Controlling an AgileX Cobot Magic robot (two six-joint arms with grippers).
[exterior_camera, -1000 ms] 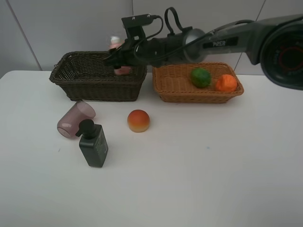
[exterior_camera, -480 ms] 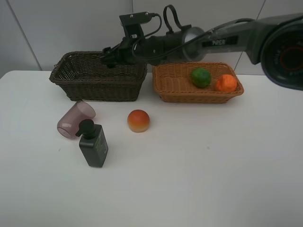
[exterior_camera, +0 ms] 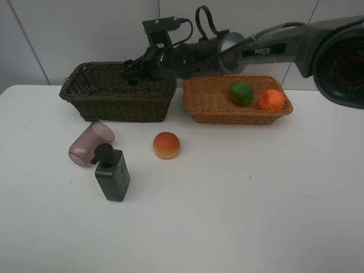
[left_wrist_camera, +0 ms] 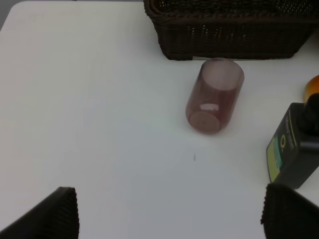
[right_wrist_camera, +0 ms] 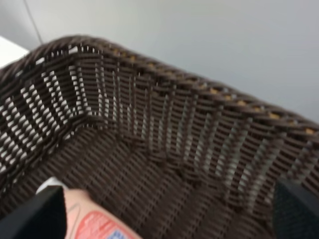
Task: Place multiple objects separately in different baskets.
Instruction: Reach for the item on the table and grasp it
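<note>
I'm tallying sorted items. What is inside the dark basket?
A small pink bottle lies on the dark basket floor, only partly in the right wrist view. From the high camera, the wall hides its inside.

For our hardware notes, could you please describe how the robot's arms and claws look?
The right arm is dark grey tubing with a silvery joint, white lettering, looped black cables and a black bracket above its black right claw. The left claw shows only black ribbed fingers.
</note>
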